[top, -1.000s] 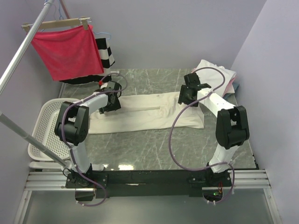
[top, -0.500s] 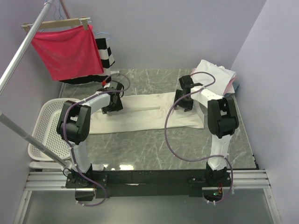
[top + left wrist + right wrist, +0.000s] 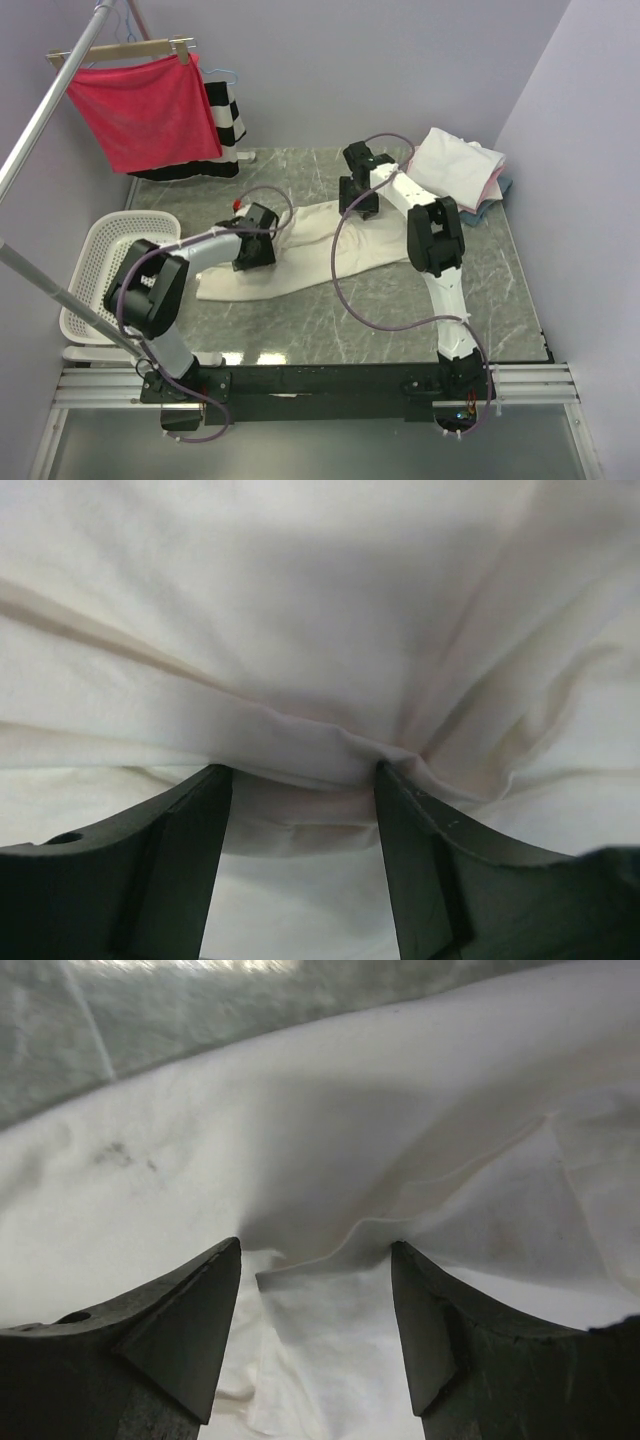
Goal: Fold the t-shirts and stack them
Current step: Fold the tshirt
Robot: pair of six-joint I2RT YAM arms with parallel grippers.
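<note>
A cream t-shirt (image 3: 305, 245) lies rumpled across the middle of the marble table (image 3: 350, 320). My left gripper (image 3: 255, 250) presses down on its left part. In the left wrist view its jaws (image 3: 302, 775) stand apart, with a ridge of the shirt (image 3: 320, 600) bunched between the tips. My right gripper (image 3: 358, 195) sits on the shirt's right part. In the right wrist view it (image 3: 316, 1250) is open too, with a folded edge of the cloth (image 3: 350, 1140) lying between the fingers. A stack of folded t-shirts (image 3: 455, 165) rests at the back right.
A white basket (image 3: 95, 270) stands on the table's left end. A red cloth (image 3: 145, 110) and a striped garment (image 3: 228, 115) hang from a rail at the back left. Purple cables loop over the shirt and table.
The right gripper slid left and back, drawing the shirt's right end with it. The left gripper moved right and nearer, its jaws narrowing. The flat shirt is now bunched and shorter.
</note>
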